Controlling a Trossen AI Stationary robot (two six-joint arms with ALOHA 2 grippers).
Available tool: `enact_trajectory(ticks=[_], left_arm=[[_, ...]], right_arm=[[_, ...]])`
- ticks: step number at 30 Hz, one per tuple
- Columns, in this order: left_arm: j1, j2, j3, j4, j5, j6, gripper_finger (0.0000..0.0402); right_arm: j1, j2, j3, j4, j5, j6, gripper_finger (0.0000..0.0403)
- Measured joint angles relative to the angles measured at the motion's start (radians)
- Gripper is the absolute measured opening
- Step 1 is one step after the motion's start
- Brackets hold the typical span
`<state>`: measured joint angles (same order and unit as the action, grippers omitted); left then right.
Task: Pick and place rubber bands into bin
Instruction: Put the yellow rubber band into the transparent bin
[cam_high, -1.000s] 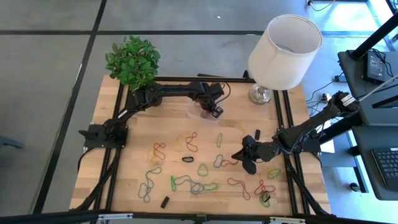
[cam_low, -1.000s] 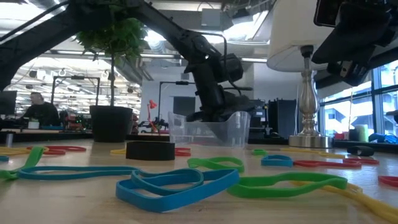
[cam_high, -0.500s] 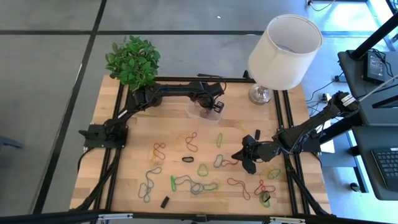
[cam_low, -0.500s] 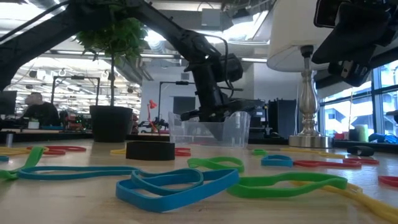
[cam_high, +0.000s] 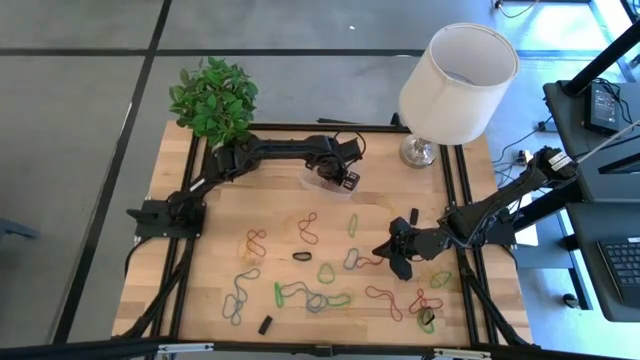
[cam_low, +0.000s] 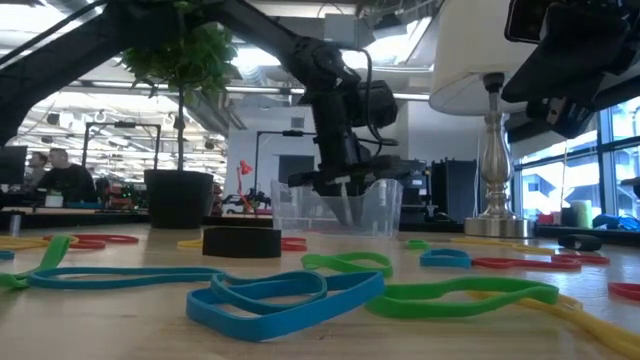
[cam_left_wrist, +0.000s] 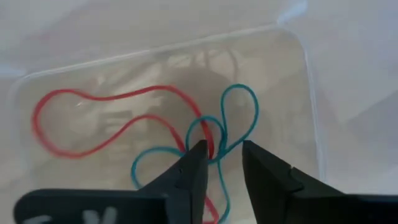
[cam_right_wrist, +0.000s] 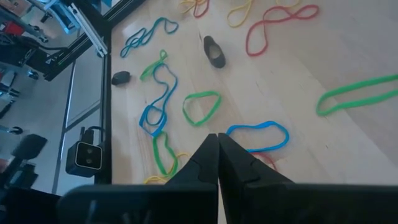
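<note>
The table (cam_high: 220, 240) is a big wooden top. A lamp (cam_high: 458, 85) with a white shade stands at its far right corner. A plant (cam_high: 213, 100) in a dark pot stands at the far left corner.

The left arm (cam_high: 270, 152) reaches across the far side of the table. The right arm (cam_high: 480, 222) comes in from the right edge and waits low over the table.

The bin (cam_low: 335, 208) is clear plastic and sits on the far side of the table, between the plant and the lamp. The left gripper (cam_left_wrist: 216, 168) hangs right above the bin and points down into it. Its fingers (cam_left_wrist: 193, 171) are a little apart, with nothing between them. Just under them a red band (cam_left_wrist: 87, 121) and a blue band (cam_left_wrist: 233, 121) lie on the bin floor, crossing each other.

The right gripper (cam_right_wrist: 217, 158) hovers near the middle of the table, right of centre. Its fingers are pressed together and hold nothing.

Many bands (cam_high: 320, 270) lie spread over the near half of the table, in green, red, blue, yellow and black. A small black block (cam_high: 265, 325) sits near the front edge.
</note>
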<state>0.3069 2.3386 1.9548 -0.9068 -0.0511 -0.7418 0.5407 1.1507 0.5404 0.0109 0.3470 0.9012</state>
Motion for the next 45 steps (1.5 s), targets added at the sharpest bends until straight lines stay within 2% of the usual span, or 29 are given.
enact_trajectory(ticks=[7, 14, 18, 22, 29, 33, 36, 39, 45], left_arm=[[-0.027, -0.002, 0.104, -0.133, -0.083, 0.044, 0.0106], [-0.064, -0.004, 0.202, -0.282, -0.096, 0.158, 0.0093], [-0.115, -0.004, 0.257, -0.399, -0.100, 0.232, 0.0067], [-0.171, -0.018, 0.270, -0.447, -0.122, 0.279, 0.0013], [-0.278, -0.106, 0.262, -0.436, -0.183, 0.353, 0.0002], [-0.319, -0.190, 0.181, -0.370, -0.214, 0.367, 0.0002], [-0.336, -0.274, 0.061, -0.284, -0.222, 0.371, 0.0002], [-0.348, -0.384, -0.111, -0.163, -0.220, 0.371, 0.0002], [-0.361, -0.668, -0.537, 0.138, -0.170, 0.361, 0.0002]], right_arm=[[0.000, 0.000, 0.000, 0.000, 0.000, -0.016, 0.0001], [0.000, 0.000, 0.000, -0.001, 0.000, -0.020, 0.0014], [0.000, 0.000, 0.000, -0.001, 0.000, -0.020, 0.0017], [0.000, 0.000, 0.000, -0.001, 0.000, -0.020, 0.0013], [0.000, 0.000, 0.000, 0.002, 0.000, -0.016, 0.0014], [0.000, 0.000, 0.000, 0.008, 0.000, -0.015, 0.0016], [0.000, 0.000, 0.000, 0.011, 0.000, -0.014, 0.0016], [0.000, 0.000, 0.000, 0.027, 0.000, -0.014, 0.0016], [0.000, 0.000, 0.000, 0.039, 0.030, -0.013, 0.0016]])
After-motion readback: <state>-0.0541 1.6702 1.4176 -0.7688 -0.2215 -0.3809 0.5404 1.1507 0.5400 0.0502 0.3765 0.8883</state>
